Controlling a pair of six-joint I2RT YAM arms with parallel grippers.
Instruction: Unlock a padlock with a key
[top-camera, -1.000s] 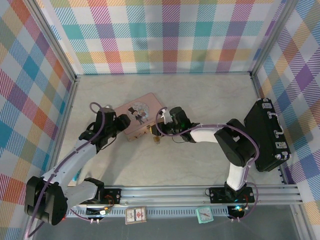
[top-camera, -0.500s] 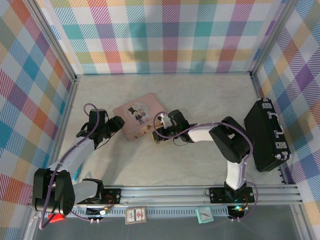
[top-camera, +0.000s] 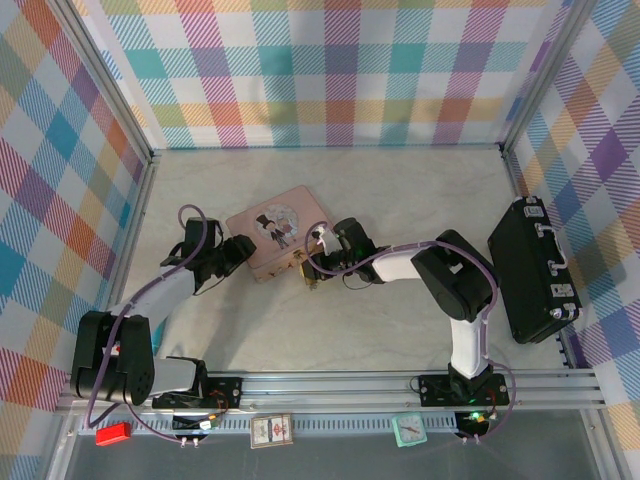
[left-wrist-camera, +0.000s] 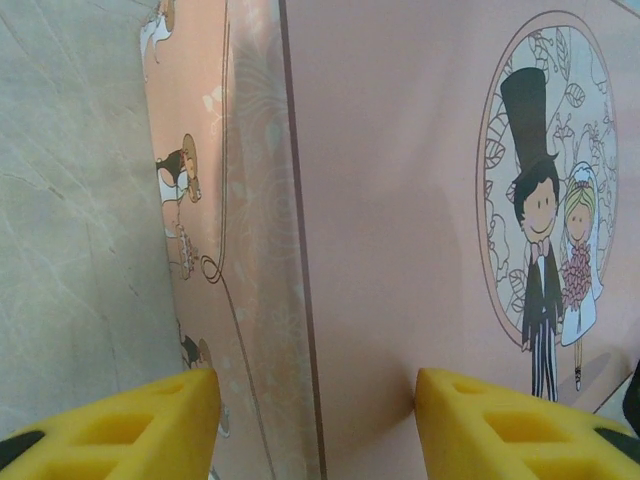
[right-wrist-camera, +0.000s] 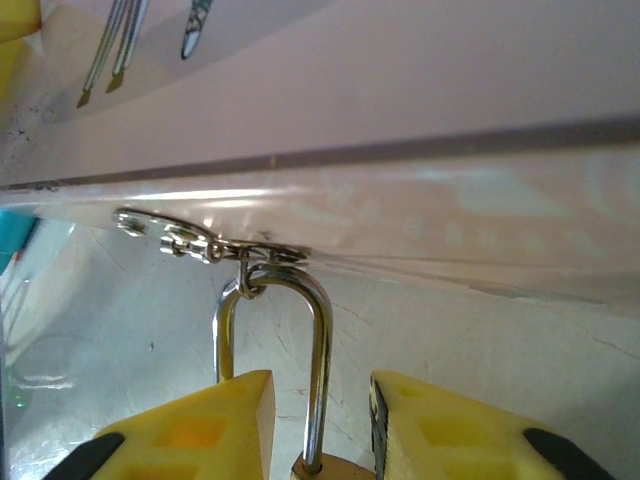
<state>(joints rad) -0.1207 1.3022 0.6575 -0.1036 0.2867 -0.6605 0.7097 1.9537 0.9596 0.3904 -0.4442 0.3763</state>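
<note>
Preparation seems the step: left gripper (left-wrist-camera: 310, 390) gapes astride the pink box (left-wrist-camera: 400, 200), right gripper (right-wrist-camera: 320, 420) flanks the padlock (right-wrist-camera: 322, 340) at bottom centre, grip unclear; next needs the key.

Overhead camera behind the arm bases, facing down on the table (top-camera: 420, 190), left wrist lens close against the pink box (left-wrist-camera: 400, 200), right wrist lens tight on the padlock (right-wrist-camera: 318, 400), box in all 3.
</note>
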